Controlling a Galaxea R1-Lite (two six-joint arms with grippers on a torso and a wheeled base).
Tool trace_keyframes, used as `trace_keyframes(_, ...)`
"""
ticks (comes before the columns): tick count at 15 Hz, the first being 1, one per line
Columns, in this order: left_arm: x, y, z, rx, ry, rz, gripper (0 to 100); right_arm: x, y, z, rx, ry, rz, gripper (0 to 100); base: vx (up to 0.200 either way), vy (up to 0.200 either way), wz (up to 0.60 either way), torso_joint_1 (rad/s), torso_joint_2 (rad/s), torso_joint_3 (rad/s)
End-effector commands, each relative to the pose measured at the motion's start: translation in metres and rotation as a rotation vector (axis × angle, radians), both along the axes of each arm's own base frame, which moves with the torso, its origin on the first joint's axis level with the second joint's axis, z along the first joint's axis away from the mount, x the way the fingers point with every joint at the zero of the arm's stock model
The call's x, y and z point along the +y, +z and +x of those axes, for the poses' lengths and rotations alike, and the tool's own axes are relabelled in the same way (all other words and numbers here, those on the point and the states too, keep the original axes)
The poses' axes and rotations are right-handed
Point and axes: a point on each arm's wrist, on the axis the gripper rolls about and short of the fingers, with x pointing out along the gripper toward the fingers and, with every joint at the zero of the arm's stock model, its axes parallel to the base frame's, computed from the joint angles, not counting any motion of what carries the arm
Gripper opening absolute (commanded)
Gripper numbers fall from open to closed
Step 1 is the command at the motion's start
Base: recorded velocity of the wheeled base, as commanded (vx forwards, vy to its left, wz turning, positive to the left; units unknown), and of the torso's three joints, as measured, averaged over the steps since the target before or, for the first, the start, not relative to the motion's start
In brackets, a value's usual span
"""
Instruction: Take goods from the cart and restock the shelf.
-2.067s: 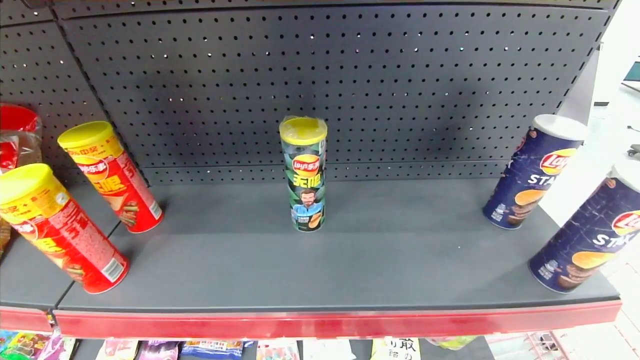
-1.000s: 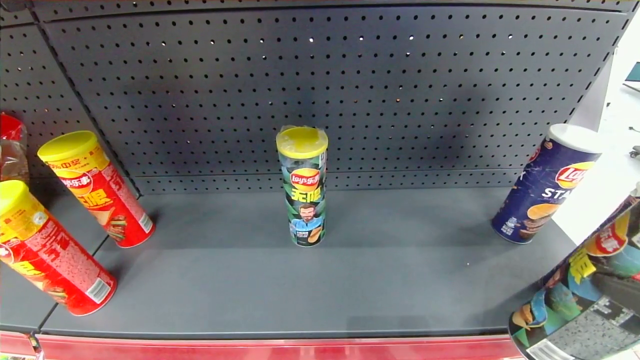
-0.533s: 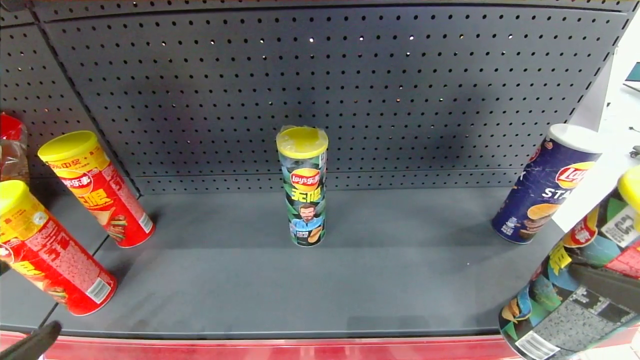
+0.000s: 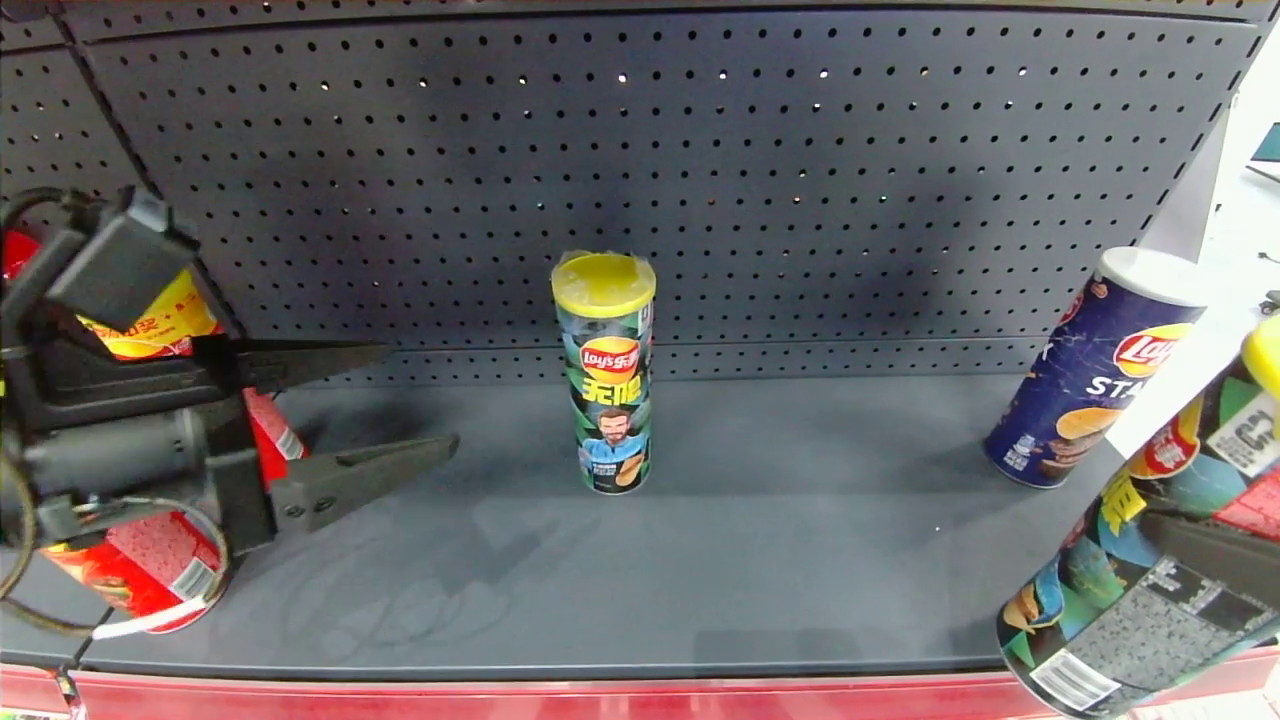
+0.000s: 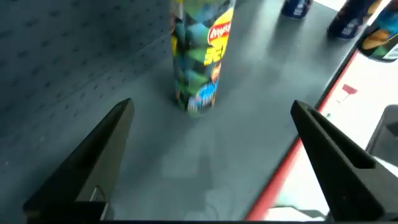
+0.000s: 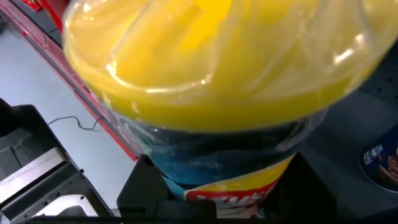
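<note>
A green chips can (image 4: 606, 385) with a yellow lid stands upright in the middle of the grey shelf (image 4: 800, 520), near the pegboard back. My left gripper (image 4: 420, 398) hangs open over the shelf's left part, pointing at that can and apart from it. In the left wrist view the can (image 5: 199, 56) stands just beyond the open left gripper (image 5: 212, 107). At the shelf's front right corner a second green can (image 4: 1130, 570) is tilted in my right gripper, one finger (image 4: 1215, 560) across it. My right gripper (image 6: 227, 196) is shut around this can (image 6: 217, 62) below its yellow lid.
Two red cans (image 4: 160, 565) stand on the left, partly hidden behind my left gripper. A blue can (image 4: 1090, 370) stands at the right end. The shelf floor between the middle can and the blue can is bare. A red strip (image 4: 560, 700) marks the front edge.
My left gripper has risen from the lower left to above the shelf, in front of the red cans. The held can on the right has lifted slightly. Before that, the camera shifted.
</note>
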Motion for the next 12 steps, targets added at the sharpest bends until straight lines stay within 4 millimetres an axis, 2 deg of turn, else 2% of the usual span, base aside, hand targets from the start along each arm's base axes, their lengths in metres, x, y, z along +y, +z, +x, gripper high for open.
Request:
trace_keyframes(1, -0.02, -0.015, 0.042, 0.062, -0.046, 0.028, 100, 0.0, 0.001, 0.0, -0.004, -0.001, 0.002, 0, 0.0, 0.0, 0.0, 0.0, 0.0, 0.0)
trace_keyframes(6, -0.047, -0.021, 0.085, 0.035, -0.13, 0.047, 100, -0.001, 0.001, 0.0, -0.002, -0.004, 0.003, 0, 0.0, 0.0, 0.0, 0.0, 0.0, 0.0)
trace_keyframes(12, -0.07, -0.025, 0.119, 0.026, -0.168, 0.042, 100, -0.001, 0.001, 0.0, 0.002, -0.012, 0.0, 0, 0.0, 0.0, 0.0, 0.0, 0.0, 0.0)
